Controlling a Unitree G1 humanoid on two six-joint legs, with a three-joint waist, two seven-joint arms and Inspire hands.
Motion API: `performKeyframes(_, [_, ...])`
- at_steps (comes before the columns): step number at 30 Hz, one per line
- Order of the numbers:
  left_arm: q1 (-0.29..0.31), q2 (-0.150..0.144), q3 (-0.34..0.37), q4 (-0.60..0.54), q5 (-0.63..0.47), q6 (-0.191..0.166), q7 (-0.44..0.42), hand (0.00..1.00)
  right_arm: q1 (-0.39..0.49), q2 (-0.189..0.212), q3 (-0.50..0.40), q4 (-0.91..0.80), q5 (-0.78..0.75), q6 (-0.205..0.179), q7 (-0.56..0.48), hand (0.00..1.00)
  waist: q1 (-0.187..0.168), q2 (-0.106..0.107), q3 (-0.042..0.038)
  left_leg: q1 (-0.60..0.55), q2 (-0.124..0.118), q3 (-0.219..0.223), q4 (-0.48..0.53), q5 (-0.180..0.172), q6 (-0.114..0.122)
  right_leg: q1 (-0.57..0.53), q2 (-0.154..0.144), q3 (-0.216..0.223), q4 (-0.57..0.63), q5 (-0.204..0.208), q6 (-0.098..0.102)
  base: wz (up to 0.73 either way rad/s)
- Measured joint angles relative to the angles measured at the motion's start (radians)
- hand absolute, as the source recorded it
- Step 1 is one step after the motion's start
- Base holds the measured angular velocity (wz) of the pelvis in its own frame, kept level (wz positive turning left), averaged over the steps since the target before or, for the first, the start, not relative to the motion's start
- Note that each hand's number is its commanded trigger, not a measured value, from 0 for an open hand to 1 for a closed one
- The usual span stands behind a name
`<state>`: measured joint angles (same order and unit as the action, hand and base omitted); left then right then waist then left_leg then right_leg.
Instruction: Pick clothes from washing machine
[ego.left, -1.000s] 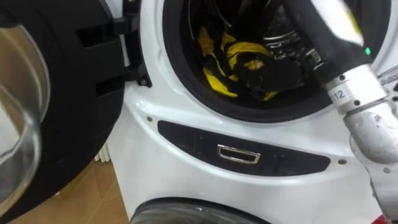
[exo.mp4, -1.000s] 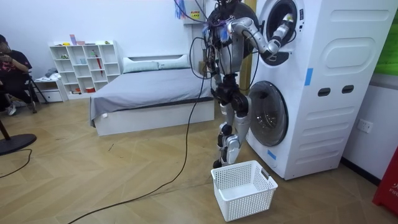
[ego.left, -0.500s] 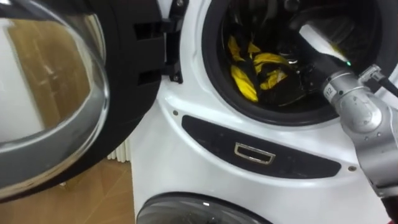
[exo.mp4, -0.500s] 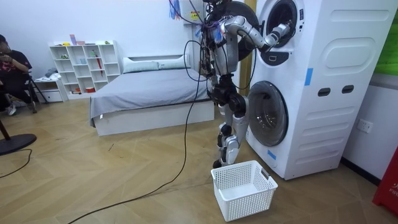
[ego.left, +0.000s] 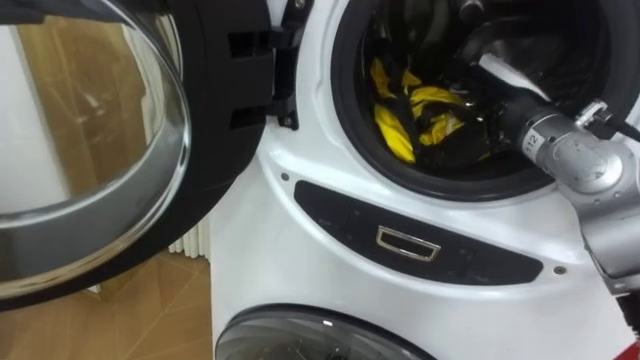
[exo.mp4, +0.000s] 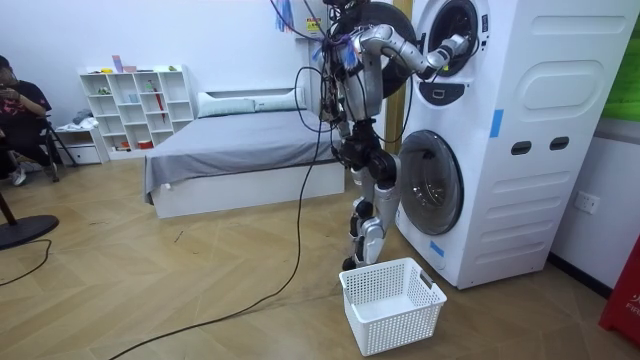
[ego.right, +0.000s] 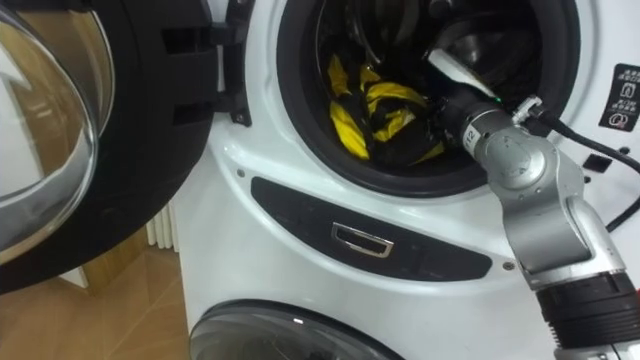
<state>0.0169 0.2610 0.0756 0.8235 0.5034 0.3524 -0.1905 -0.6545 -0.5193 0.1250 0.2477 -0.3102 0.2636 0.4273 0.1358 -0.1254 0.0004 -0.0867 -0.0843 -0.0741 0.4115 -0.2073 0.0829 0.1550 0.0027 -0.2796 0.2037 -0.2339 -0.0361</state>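
The right hand (ego.right: 440, 118) is found inside the drum of the washing machine (ego.right: 262, 195), at three o'clock of the yellow-black clothes (ego.right: 346, 128); its grasp cannot be told.

Yellow-and-black clothes (ego.left: 415, 118), crumpled heap, low inside the upper washing machine (ego.left: 300, 215) drum

Your two head cameras sit close to the washing machine (ego.left: 300, 240), facing its open drum (ego.left: 520, 40) around your right hand (ego.left: 478, 122). The room camera stands well apart from that hand, sharing the drum front.
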Motion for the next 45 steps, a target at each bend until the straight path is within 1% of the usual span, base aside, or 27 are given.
performKeyframes(1, [-0.003, 0.001, 0.000, 0.000, 0.000, 0.002, -0.001, 0.00, 0.000, -0.003, 0.000, 0.004, 0.003, 0.001, 0.025, 0.77, 0.002, 0.000, -0.0001, 0.001, 0.000, -0.001, 0.001, 0.000, 0.000, 0.002, 0.001, -0.001, 0.000, 0.000, 0.000, 0.00])
performKeyframes(2, [-0.003, 0.005, -0.001, 0.000, 0.000, 0.003, -0.007, 0.00, 0.001, -0.007, 0.001, 0.010, 0.013, 0.000, 0.050, 1.00, 0.006, 0.001, 0.0001, 0.003, 0.001, -0.001, 0.003, -0.001, 0.000, 0.005, 0.001, -0.001, 0.000, 0.000, 0.000, 0.00])
performKeyframes(4, [-0.003, 0.012, -0.002, -0.001, 0.000, 0.003, -0.027, 0.00, 0.004, -0.019, 0.002, 0.011, 0.035, 0.000, 0.074, 1.00, 0.009, 0.001, 0.0001, 0.002, 0.001, -0.001, 0.004, -0.002, 0.000, 0.006, 0.001, -0.002, 0.000, 0.000, 0.000, 0.02])
performKeyframes(6, [-0.004, 0.027, -0.002, -0.005, 0.000, 0.005, -0.057, 0.00, 0.009, -0.026, 0.004, 0.011, 0.053, 0.000, 0.088, 1.00, 0.012, 0.002, 0.0002, 0.001, 0.000, -0.004, 0.005, -0.002, 0.000, 0.006, 0.003, -0.005, 0.000, -0.001, 0.001, 0.02])
performKeyframes(8, [-0.007, 0.040, -0.002, -0.006, 0.001, 0.005, -0.082, 0.00, 0.022, -0.035, 0.003, 0.013, 0.076, 0.000, 0.085, 1.00, 0.023, 0.004, 0.0000, 0.007, -0.001, -0.005, 0.002, -0.002, 0.000, 0.011, 0.003, -0.005, -0.001, -0.001, 0.001, 0.00])
performKeyframes(11, [-0.007, 0.049, -0.004, -0.006, 0.001, 0.004, -0.097, 0.00, 0.042, -0.040, -0.015, 0.012, 0.077, -0.001, 0.050, 1.00, 0.032, 0.006, -0.0002, 0.016, -0.007, -0.015, 0.002, -0.004, 0.002, 0.027, 0.003, -0.014, -0.008, -0.002, 0.003, 0.09])
performKeyframes(13, [-0.007, 0.053, -0.006, -0.002, 0.001, 0.004, -0.101, 0.00, 0.051, -0.040, -0.025, 0.012, 0.075, -0.002, 0.041, 1.00, 0.034, 0.007, 0.0004, 0.021, -0.010, -0.020, 0.002, -0.005, 0.003, 0.037, 0.003, -0.020, -0.016, -0.001, 0.003, 0.09])
performKeyframes(17, [-0.007, 0.068, -0.036, 0.002, 0.001, 0.003, -0.100, 0.00, 0.058, -0.046, -0.028, 0.012, 0.075, -0.004, 0.016, 1.00, 0.039, 0.010, 0.0008, 0.023, -0.014, -0.023, 0.003, -0.007, 0.005, 0.039, 0.001, -0.022, -0.016, -0.005, 0.008, 0.03])
performKeyframes(21, [-0.005, 0.069, -0.041, 0.001, 0.001, 0.003, -0.098, 0.00, 0.060, -0.049, -0.028, 0.007, 0.077, -0.005, 0.009, 1.00, 0.040, 0.011, 0.0000, 0.023, -0.014, -0.021, 0.003, -0.009, 0.008, 0.037, -0.001, -0.017, -0.014, -0.005, 0.008, 0.00])
performKeyframes(23, [-0.005, 0.069, -0.041, 0.001, 0.001, -0.002, -0.102, 0.00, 0.069, -0.055, -0.029, -0.006, 0.076, -0.012, 0.004, 1.00, 0.041, 0.013, -0.0014, 0.023, -0.015, -0.020, 0.003, -0.011, 0.010, 0.034, 0.002, 0.005, -0.012, -0.004, 0.008, 0.00])
performKeyframes(24, [-0.005, 0.069, -0.041, 0.000, 0.001, -0.004, -0.103, 0.00, 0.073, -0.060, -0.029, -0.013, 0.076, -0.012, 0.003, 1.00, 0.042, 0.015, -0.0020, 0.023, -0.015, -0.021, 0.003, -0.012, 0.010, 0.033, 0.003, 0.009, -0.010, -0.003, 0.008, 0.00])
performKeyframes(26, [-0.004, 0.069, -0.040, -0.009, 0.001, -0.005, -0.105, 0.00, 0.089, -0.072, -0.029, -0.039, 0.076, -0.012, 0.000, 1.00, 0.047, 0.020, -0.0036, 0.024, -0.014, -0.021, 0.001, -0.013, 0.011, 0.018, 0.003, 0.030, 0.016, -0.001, 0.008, 0.00])
performKeyframes(31, [-0.004, 0.069, -0.040, -0.032, 0.002, -0.010, -0.110, 0.00, 0.099, -0.075, -0.030, -0.067, 0.071, -0.012, -0.002, 1.00, 0.046, 0.024, -0.0043, 0.032, -0.013, -0.024, -0.005, -0.011, 0.013, 0.020, 0.003, 0.035, 0.024, 0.002, 0.011, 0.00])
performKeyframes(33, [-0.004, 0.069, -0.040, -0.036, 0.002, -0.010, -0.115, 0.00, 0.100, -0.075, -0.031, -0.069, 0.071, -0.013, -0.003, 1.00, 0.040, 0.024, -0.0044, 0.032, -0.013, -0.028, -0.003, -0.010, 0.016, 0.022, 0.004, 0.037, 0.025, 0.003, 0.013, 0.06])
performKeyframes(35, [-0.004, 0.070, -0.041, -0.038, 0.002, -0.013, -0.125, 0.00, 0.104, -0.075, -0.032, -0.096, 0.069, -0.010, -0.012, 1.00, 0.035, 0.031, -0.0063, 0.033, -0.012, -0.028, -0.001, -0.011, 0.017, 0.020, 0.007, 0.066, 0.028, 0.005, 0.016, 0.00])
performKeyframes(37, [-0.004, 0.071, -0.039, -0.039, 0.002, -0.026, -0.130, 0.00, 0.110, -0.075, -0.039, -0.112, 0.060, -0.012, -0.014, 1.00, 0.035, 0.041, -0.0055, 0.038, -0.012, -0.024, -0.004, -0.012, 0.018, 0.020, 0.007, 0.077, 0.034, 0.006, 0.017, -0.06])
performKeyframes(38, [-0.004, 0.071, -0.035, -0.039, 0.003, -0.033, -0.138, 0.00, 0.113, -0.075, -0.039, -0.128, 0.047, -0.011, -0.014, 1.00, 0.035, 0.048, -0.0087, 0.040, -0.012, -0.019, -0.007, -0.013, 0.018, 0.019, 0.007, 0.086, 0.034, 0.006, 0.017, -0.10])
performKeyframes(39, [-0.004, 0.071, -0.032, -0.039, 0.003, -0.036, -0.142, 0.00, 0.118, -0.075, -0.039, -0.145, 0.035, -0.010, -0.014, 1.00, 0.034, 0.051, -0.0098, 0.041, -0.012, -0.017, -0.010, -0.014, 0.017, 0.017, 0.006, 0.089, 0.034, 0.006, 0.017, -0.11])
performKeyframes(40, [-0.004, 0.072, -0.021, -0.039, 0.002, -0.038, -0.150, 0.00, 0.129, -0.075, -0.039, -0.187, 0.018, -0.009, -0.014, 1.00, 0.031, 0.058, -0.0092, 0.041, -0.012, -0.013, -0.018, -0.014, 0.017, 0.012, 0.004, 0.089, 0.036, 0.006, 0.017, -0.16])
performKeyframes(41, [-0.004, 0.072, -0.008, -0.040, 0.002, -0.038, -0.158, 0.00, 0.140, -0.074, -0.039, -0.234, -0.002, -0.008, -0.013, 1.00, 0.029, 0.064, -0.0082, 0.040, -0.010, -0.005, -0.025, -0.011, 0.021, 0.004, 0.003, 0.094, 0.039, 0.006, 0.017, -0.15])
performKeyframes(43, [-0.004, 0.074, 0.004, -0.043, 0.003, -0.038, -0.175, 0.00, 0.162, -0.074, -0.042, -0.310, -0.018, -0.004, -0.012, 1.00, 0.024, 0.066, -0.0083, 0.043, -0.010, 0.003, -0.038, -0.008, 0.023, 0.001, 0.001, 0.098, 0.033, 0.006, 0.017, -0.16])
performKeyframes(44, [-0.004, 0.073, 0.003, -0.044, 0.002, -0.038, -0.178, 0.00, 0.176, -0.072, -0.042, -0.354, -0.017, -0.003, -0.012, 1.00, 0.021, 0.072, -0.0073, 0.047, -0.006, 0.013, -0.042, -0.008, 0.023, 0.001, 0.002, 0.111, 0.032, 0.006, 0.018, -0.16])
performKeyframes(45, [-0.004, 0.073, 0.003, -0.045, 0.001, -0.039, -0.180, 0.00, 0.187, -0.071, -0.042, -0.384, -0.017, -0.001, -0.012, 1.00, 0.019, 0.073, -0.0088, 0.049, -0.005, 0.016, -0.044, -0.008, 0.023, 0.001, 0.002, 0.117, 0.032, 0.007, 0.018, -0.17])
